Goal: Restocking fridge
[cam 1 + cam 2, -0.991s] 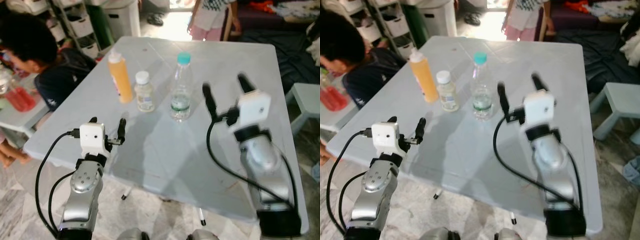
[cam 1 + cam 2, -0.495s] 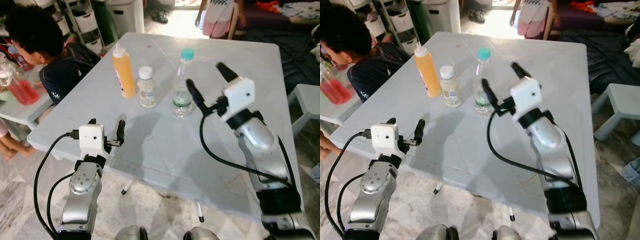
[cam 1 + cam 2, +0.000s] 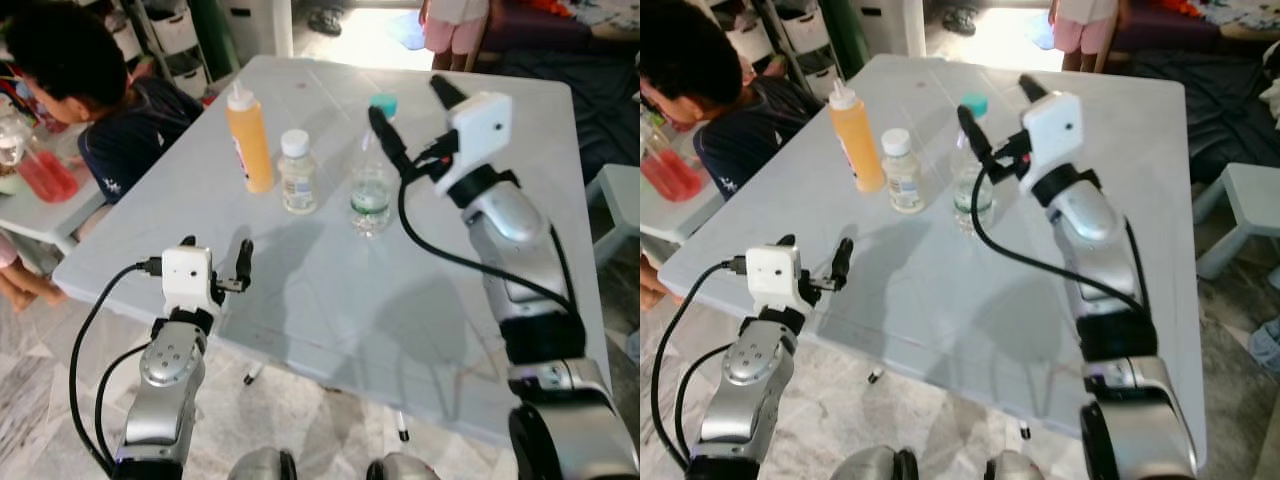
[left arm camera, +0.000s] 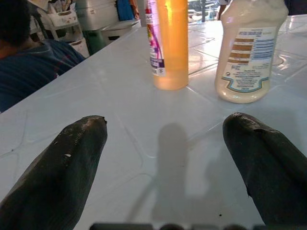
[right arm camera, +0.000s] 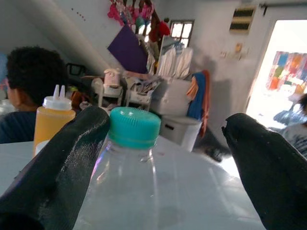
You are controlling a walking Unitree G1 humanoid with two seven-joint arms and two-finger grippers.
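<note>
Reaching claw: right gripper (image 3: 412,102), fingers spread wide either side of the water bottle's teal cap (image 5: 135,126), not closed on it.
Task item: water bottle (image 3: 372,185) upright on the table, just below that claw.
Idle claw: left gripper (image 3: 215,260), fingers apart, low over the near table edge.
Beyond left claw: orange bottle (image 3: 247,138), small white-capped bottle (image 3: 296,172).
Surface: pale grey table (image 3: 330,300).
Room: seated person (image 3: 85,95); storage drawers (image 3: 790,45); marble floor (image 3: 40,400).

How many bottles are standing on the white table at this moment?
3. The orange squeeze bottle stands farthest to the robot's left, the small white-capped bottle beside it, and the clear water bottle with a teal cap stands between the open fingers of the right gripper.
</note>
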